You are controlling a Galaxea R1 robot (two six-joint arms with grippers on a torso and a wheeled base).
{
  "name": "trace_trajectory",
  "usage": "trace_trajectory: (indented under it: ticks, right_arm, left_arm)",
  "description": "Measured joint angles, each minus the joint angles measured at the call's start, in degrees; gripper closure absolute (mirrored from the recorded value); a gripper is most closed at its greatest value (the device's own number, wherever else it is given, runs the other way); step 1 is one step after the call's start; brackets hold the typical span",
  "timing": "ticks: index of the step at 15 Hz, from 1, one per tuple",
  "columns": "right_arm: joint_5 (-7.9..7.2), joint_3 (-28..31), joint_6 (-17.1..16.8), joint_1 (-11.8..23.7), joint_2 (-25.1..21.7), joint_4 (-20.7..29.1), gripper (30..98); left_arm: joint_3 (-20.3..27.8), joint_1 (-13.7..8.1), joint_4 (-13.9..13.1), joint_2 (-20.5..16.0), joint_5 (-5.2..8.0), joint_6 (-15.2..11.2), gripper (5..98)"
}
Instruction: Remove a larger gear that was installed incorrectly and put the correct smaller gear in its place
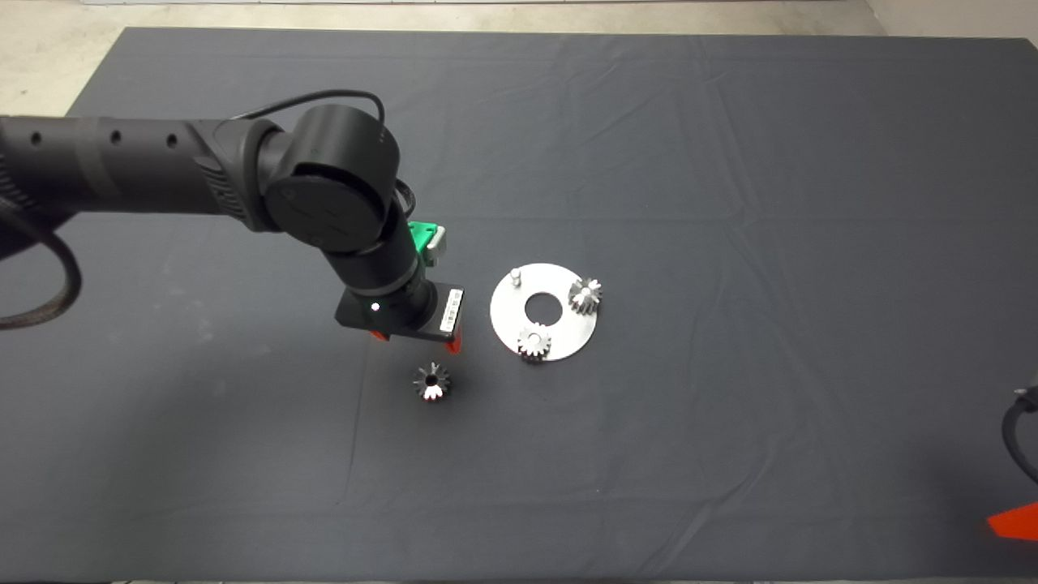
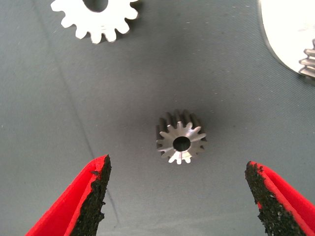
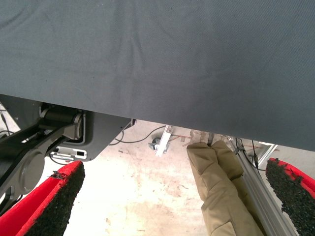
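1. Head view: the left tool hung over the table's dark mat, just beside the round steel plate; only the tips of its red fingers showed under the wrist, so its opening could not be told here; the smaller gear lay flat on the mat close beside those tips, off the plate; two more small gears sat on the plate, and one peg stood bare; the right tool waited at the lower right edge.

2. Left wrist view: the left tool was spread wide and held nothing; the smaller gear lay between the lines of its two pads, touching neither; the larger gear, glaring white and partly cut off by the picture's edge, lay on the mat near it, apart from the plate; so the wrong gear looked already removed, and the step in hand seemed to be the pick-up of its replacement; the next move called for a straight descent until the pads flanked the teeth, then a centred squeeze, then a carry to the bare peg with the hole lined up over it.

3. Right wrist view: the right tool was wide and empty, looking past the mat's edge at the floor, where a person's leg showed.
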Motion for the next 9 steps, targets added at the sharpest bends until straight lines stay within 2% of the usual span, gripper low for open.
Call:
trace_trajectory:
  ticks: [2,4,6,8,9]
  right_arm:
    - [0.01,0.0,0.0,0.0,0.1,0.0,31.6]
    - [0.01,0.0,0.0,0.0,0.1,0.0,31.6]
    - [0.01,0.0,0.0,0.0,0.1,0.0,31.6]
    - [0.01,0.0,0.0,0.0,0.1,0.0,31.6]
    - [0.01,0.0,0.0,0.0,0.1,0.0,31.6]
  left_arm:
    - [1.1,0.0,0.1,-0.6,0.09,-1.2,35.4]
    - [2.3,0.6,1.7,-0.7,0.09,-2.9,35.4]
    - [3.2,3.2,4.9,-0.8,0.09,-4.2,35.4]
    - [3.7,6.2,6.2,-0.8,0.09,-4.9,35.4]
    - [3.9,6.8,6.4,-0.8,0.09,-5.2,35.4]
